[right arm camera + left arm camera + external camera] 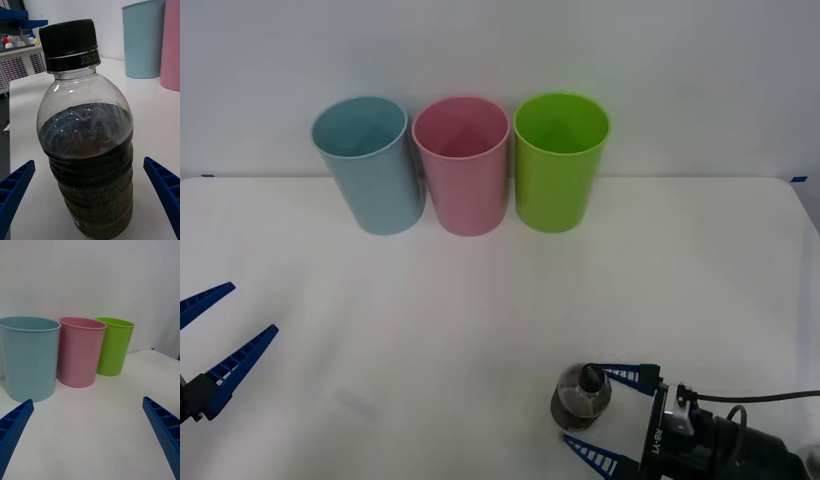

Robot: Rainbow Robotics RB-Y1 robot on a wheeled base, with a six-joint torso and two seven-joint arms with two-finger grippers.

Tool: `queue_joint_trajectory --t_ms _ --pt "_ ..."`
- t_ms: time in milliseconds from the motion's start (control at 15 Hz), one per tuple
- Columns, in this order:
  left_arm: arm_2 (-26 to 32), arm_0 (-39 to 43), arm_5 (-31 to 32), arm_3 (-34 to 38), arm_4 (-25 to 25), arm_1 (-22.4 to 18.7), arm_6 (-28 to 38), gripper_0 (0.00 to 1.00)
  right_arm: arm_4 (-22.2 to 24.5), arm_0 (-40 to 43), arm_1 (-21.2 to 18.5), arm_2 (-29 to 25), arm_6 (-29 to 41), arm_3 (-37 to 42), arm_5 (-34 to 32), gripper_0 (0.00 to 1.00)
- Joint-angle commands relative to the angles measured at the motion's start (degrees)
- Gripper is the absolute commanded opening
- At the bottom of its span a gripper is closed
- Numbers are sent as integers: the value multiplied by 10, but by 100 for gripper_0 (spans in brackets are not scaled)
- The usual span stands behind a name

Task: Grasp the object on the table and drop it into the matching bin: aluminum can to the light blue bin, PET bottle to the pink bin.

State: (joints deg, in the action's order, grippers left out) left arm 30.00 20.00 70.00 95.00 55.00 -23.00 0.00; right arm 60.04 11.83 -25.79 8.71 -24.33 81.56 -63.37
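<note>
1. The white surface [480, 320] carries everything.
2. At its far edge stand, side by side, the light blue bin [370, 170], pink bin [463, 170] and lime green bin [558, 165].
3. The PET bottle [582, 398] stands upright near its front right.

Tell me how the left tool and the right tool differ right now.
The right tool sits low near the table's front edge with its open fingers either side of the upright PET bottle; the left tool hangs open over bare table, around nothing. The right faces the bottle closely; the left faces the three bins from afar. Both have blue ribbed fingers.
</note>
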Motion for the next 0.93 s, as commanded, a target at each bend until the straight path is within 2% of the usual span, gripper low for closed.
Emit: queue_joint_trajectory --t_ms 67,800,867,933 --pt "0 0 0 0 0 0 0 100 1 -4 9 10 -6 0 14 100" --pt "0 0 0 0 0 0 0 100 1 -9 22 17 -20 0 29 100" --pt "0 0 0 0 0 0 0 100 2 -10 22 16 -20 0 28 98" --pt "0 0 0 0 0 0 0 100 1 -9 22 16 -21 0 28 31"
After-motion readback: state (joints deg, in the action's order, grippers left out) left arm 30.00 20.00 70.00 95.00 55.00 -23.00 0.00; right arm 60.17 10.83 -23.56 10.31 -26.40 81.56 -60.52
